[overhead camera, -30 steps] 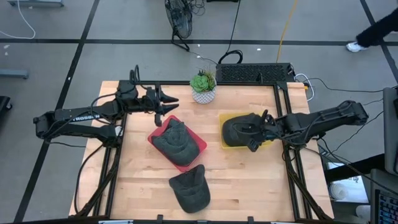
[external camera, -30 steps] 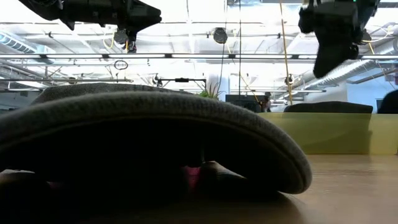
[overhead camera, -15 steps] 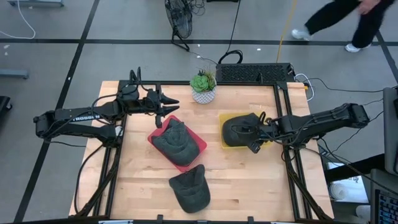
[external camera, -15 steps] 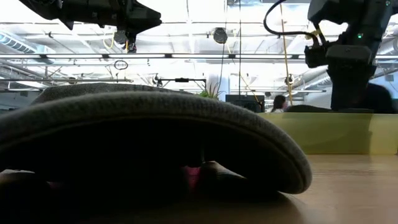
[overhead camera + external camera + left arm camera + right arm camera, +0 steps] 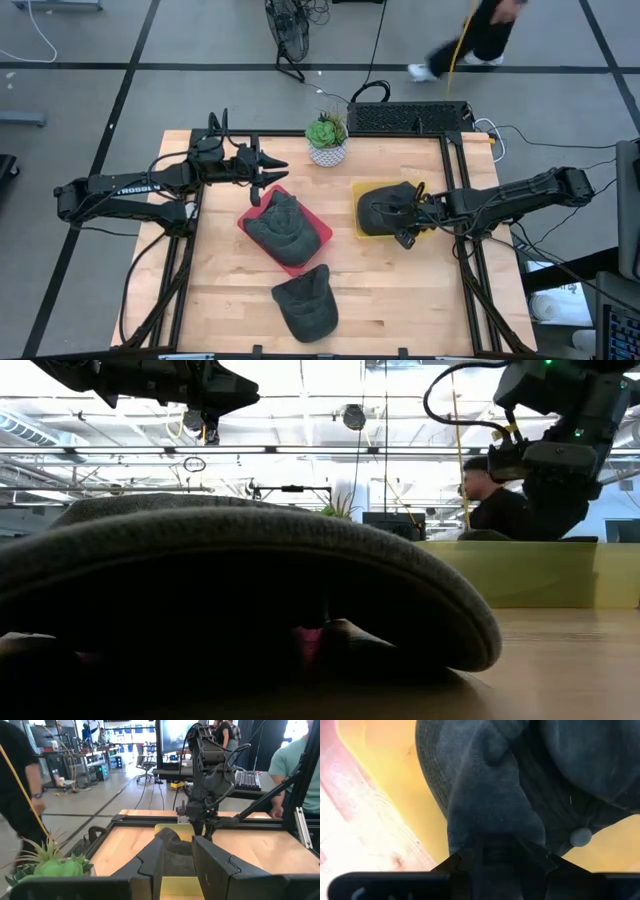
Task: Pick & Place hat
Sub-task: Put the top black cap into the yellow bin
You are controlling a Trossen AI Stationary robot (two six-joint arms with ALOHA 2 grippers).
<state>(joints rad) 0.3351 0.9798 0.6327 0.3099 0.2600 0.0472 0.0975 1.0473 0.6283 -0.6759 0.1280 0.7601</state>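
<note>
Between the right jaws, hat (image 5: 520,785).

Dark grey hats on red and yellow trays, pale wood table

The hat (image 5: 386,207) under the black right gripper (image 5: 405,212) is dark charcoal grey with a grey crown button, lying in a yellow tray (image 5: 362,228). Beside the black left gripper (image 5: 263,168), a matching grey hat (image 5: 282,228) lies on a red tray (image 5: 311,216); a third grey hat (image 5: 306,302) lies on the light wooden table (image 5: 400,290). The plant (image 5: 326,131) is green, its pot (image 5: 327,153) white and patterned.
</note>
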